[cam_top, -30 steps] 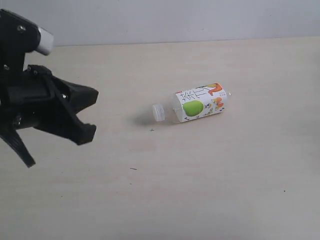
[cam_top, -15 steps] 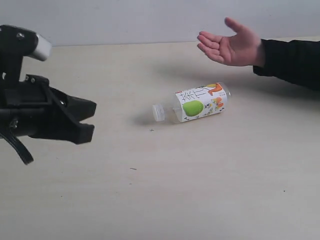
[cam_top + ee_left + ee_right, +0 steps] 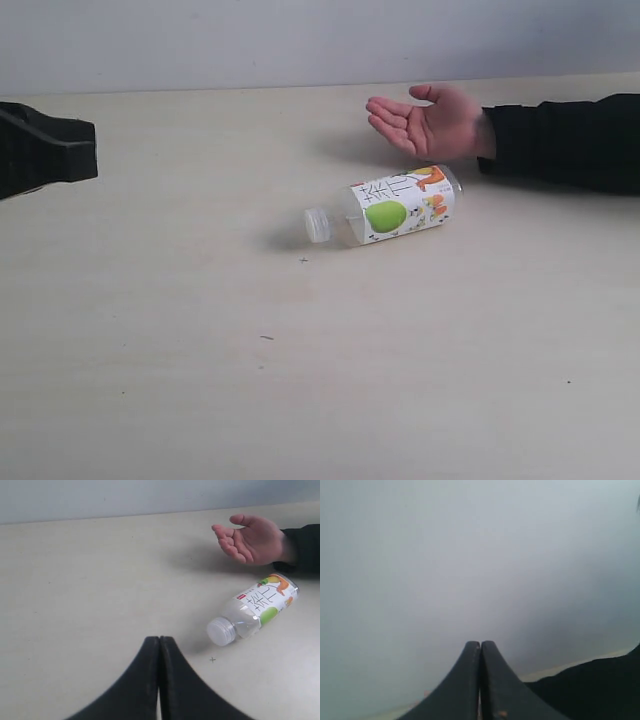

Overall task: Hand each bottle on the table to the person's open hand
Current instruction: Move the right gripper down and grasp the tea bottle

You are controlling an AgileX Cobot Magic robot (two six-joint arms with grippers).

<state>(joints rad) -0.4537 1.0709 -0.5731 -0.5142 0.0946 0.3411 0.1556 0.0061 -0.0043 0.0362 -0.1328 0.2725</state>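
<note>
One short clear bottle (image 3: 395, 210) with a green-apple-and-orange label and a white cap lies on its side on the beige table (image 3: 300, 380); the left wrist view shows this bottle (image 3: 255, 609) too. The other bottles are out of view. A person's open hand (image 3: 425, 122) hovers palm-up just behind the bottle, and the hand (image 3: 252, 540) also appears in the left wrist view. My left gripper (image 3: 160, 640) is shut and empty, well apart from the bottle's cap; only its dark tip (image 3: 55, 150) shows at the exterior view's left edge. My right gripper (image 3: 480, 644) is shut, facing a grey wall.
The person's black sleeve (image 3: 570, 140) lies along the table's far right. A grey wall (image 3: 300, 40) stands behind the table. A few tiny dark specks (image 3: 266, 338) dot the tabletop.
The left arm has drawn back leftward and mostly left the exterior view. The person's hand came in from the right and lowered to just behind the bottle. The bottle has not moved.
</note>
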